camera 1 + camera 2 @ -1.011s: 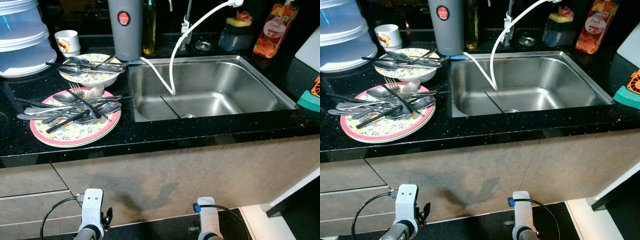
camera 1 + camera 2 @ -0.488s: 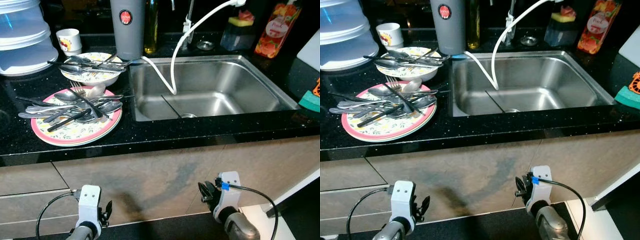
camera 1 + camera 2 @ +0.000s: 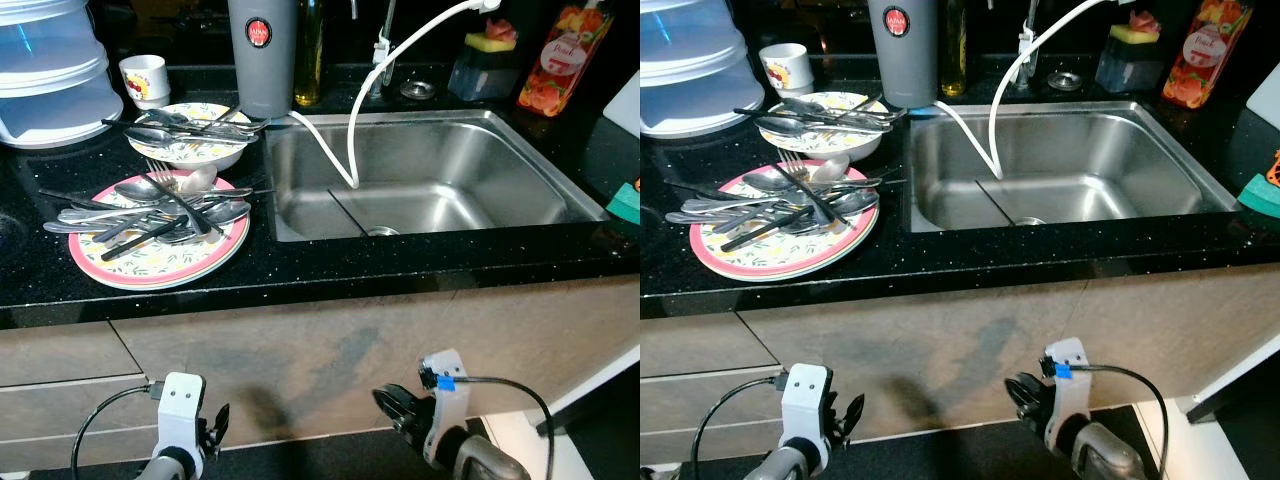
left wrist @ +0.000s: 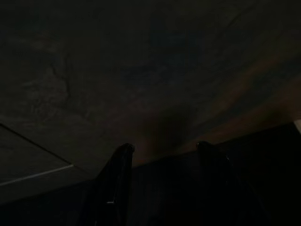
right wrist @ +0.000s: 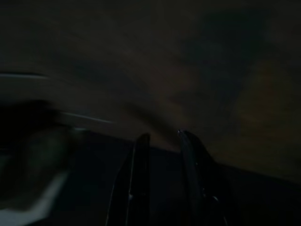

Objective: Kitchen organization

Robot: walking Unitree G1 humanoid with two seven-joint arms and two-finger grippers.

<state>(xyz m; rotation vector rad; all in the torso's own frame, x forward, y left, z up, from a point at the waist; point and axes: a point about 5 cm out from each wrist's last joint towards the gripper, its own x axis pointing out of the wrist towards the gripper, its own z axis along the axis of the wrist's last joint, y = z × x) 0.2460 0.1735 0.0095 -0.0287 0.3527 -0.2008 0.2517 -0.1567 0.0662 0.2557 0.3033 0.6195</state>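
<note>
Low down, both grippers [image 4: 162, 148] [image 5: 162, 136] parted; cutlery [image 3: 150, 210] lies crosswise on plate [image 3: 190, 265].

A home kitchen: a steel sink [image 3: 430, 180] sunk in a black table [image 3: 300, 275], plates [image 3: 160, 255] heaped with cutlery [image 3: 150, 210] at 10 o'clock, a soap bottle [image 3: 555, 60] at 1 o'clock.

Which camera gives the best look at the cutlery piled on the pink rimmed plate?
The left eye view: the cutlery lies whole and sharp across the pink-rimmed plate on the counter. The right eye view shows much the same. Both wrist views are dark, facing the cabinet front.
</note>
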